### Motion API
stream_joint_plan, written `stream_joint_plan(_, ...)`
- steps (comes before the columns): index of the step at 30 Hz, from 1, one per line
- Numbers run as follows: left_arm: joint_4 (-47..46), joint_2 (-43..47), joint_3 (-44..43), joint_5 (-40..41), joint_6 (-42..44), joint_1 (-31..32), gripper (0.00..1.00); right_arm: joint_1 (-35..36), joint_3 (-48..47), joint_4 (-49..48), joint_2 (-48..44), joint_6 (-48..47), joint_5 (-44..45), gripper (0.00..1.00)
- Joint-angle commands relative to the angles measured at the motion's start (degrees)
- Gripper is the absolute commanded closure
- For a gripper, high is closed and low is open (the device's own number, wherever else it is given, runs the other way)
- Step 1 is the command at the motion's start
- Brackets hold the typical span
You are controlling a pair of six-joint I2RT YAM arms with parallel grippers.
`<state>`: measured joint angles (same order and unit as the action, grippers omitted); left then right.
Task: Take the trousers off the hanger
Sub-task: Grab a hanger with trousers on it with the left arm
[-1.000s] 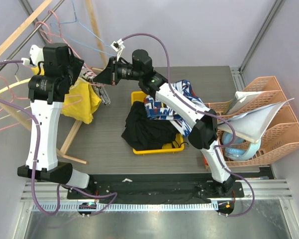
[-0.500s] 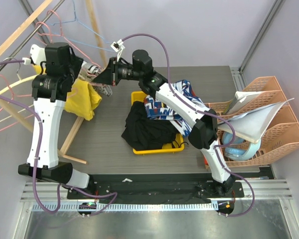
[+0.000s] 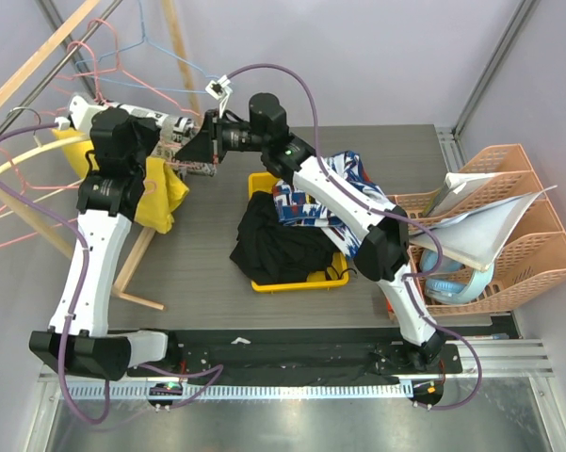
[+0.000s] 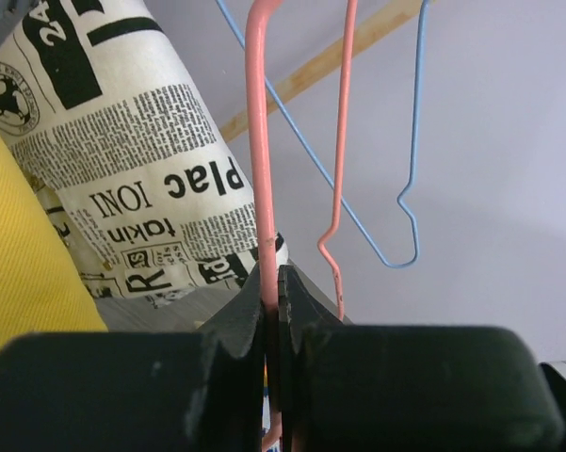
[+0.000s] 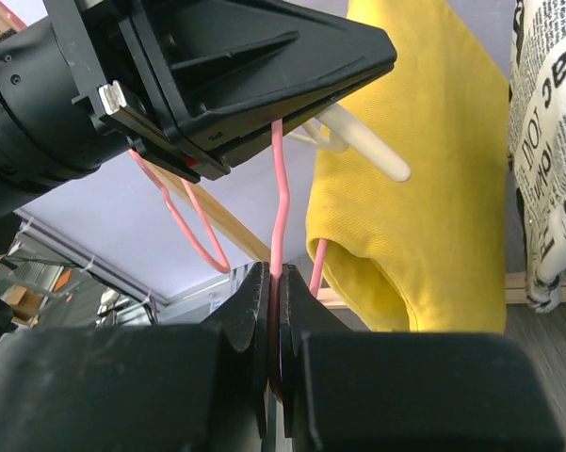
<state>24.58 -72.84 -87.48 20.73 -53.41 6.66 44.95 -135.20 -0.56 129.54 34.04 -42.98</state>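
The left tool (image 4: 271, 287) and the right tool (image 5: 274, 282) are each clamping shut on the wire of the pink hanger (image 4: 256, 141). The yellow trousers (image 5: 410, 141) are hanging just left of the right tool, apparently on that hanger, so sliding them off is looking like work not yet done.

Left hand (image 4: 271, 292) pinched shut, right hand (image 5: 274, 287) likewise

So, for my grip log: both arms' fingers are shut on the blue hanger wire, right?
No, the pink hanger: left fingers and right fingers are both shut on its wire, as each wrist view shows. The blue hanger hangs ungripped.
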Motion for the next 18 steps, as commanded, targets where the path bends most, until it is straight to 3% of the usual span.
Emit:
stream_joint_plan(1, -10.16, 4.55, 1.61, -2.27, 8.83, 0.02, 1.00, 0.31, -5.77, -0.67, 3.43, 0.14, -0.89, 0.99)
stream_joint_plan(6, -9.81, 5.25, 0.91, -1.31, 16.22, 2.57, 1.00, 0.40, -11.23, -1.37, 8.01, 2.51, 1.32, 0.99)
stream_joint_plan(18, -14.20, 6.74, 2.40, 3.87, 29.40, 11.53, 1.00, 0.84, -10.87, -1.82, 9.06, 1.55, 7.47, 0.99)
